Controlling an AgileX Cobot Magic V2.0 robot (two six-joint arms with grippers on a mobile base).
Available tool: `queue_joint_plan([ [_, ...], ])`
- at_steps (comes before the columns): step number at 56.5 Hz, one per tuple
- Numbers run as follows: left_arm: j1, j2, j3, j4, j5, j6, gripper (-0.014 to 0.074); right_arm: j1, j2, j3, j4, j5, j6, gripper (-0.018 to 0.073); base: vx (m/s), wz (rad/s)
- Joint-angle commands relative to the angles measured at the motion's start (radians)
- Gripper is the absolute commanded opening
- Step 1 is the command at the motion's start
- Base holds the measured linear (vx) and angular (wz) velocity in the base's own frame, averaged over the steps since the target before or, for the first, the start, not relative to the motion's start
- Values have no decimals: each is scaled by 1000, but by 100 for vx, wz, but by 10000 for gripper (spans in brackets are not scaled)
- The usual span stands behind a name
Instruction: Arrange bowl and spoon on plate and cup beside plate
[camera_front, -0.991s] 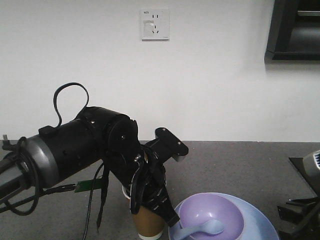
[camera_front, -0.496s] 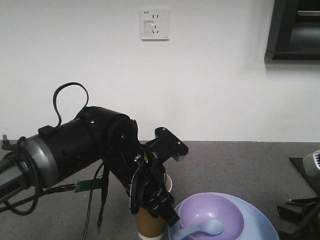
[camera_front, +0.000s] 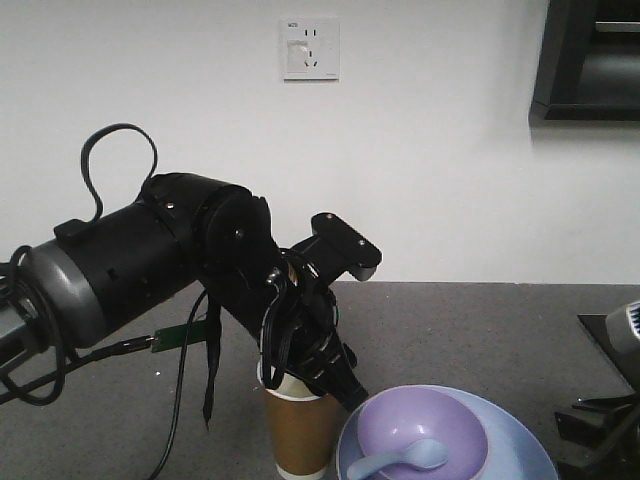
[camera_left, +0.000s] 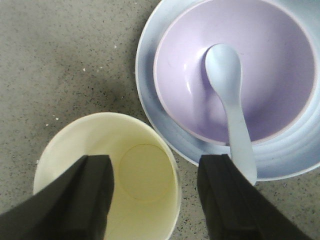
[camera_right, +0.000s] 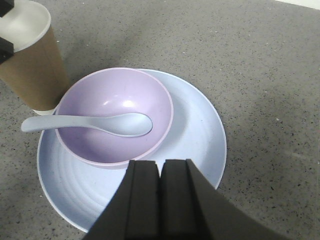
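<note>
The brown paper cup (camera_front: 297, 430) stands upright on the grey table, just left of the pale blue plate (camera_front: 520, 450). On the plate sits the purple bowl (camera_front: 420, 425), and the spoon (camera_front: 400, 458) lies in it with its handle over the rim toward the cup. My left gripper (camera_front: 305, 380) hangs open just above the cup's rim. In the left wrist view one finger is over the cup (camera_left: 145, 170) mouth and the other is outside its wall, near the plate (camera_left: 145, 75). My right gripper (camera_right: 161, 170) is shut and empty over the plate's (camera_right: 200, 135) near edge.
A white wall with a socket (camera_front: 310, 48) rises behind the table. Black hardware of the right arm (camera_front: 605, 420) sits at the table's right edge. A dark cabinet (camera_front: 590, 60) hangs at the upper right. Cables (camera_front: 190, 400) dangle from the left arm.
My left arm has risen and the open gripper has come up off the cup. The cup stays standing beside the plate. Bowl, spoon and plate have not moved.
</note>
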Motion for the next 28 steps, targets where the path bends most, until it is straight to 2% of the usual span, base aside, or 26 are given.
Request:
queue_joint_plan([
  [1,-6,-74,-38,-2,-32,-6,503,-3,-16,-29,6,-59,-8,-8,0,0],
  [9,-6,-107,-38,36,-26,-6,492,-3,-16,-29,6,-57,-8,-8,0,0],
  [15,-6,-145,-38,40,-21,-6,430,-3,-16,-29,6,-57,-8,-8,0,0],
  [20,-6,-189,-38,40,-20,-6,311,-3,-16,-29,6,-60,-8,-8,0,0],
  [28,-5,-262,-33,39,-42,-20,-10,-3,-16,-29,12,-63,-7,-8,0,0],
])
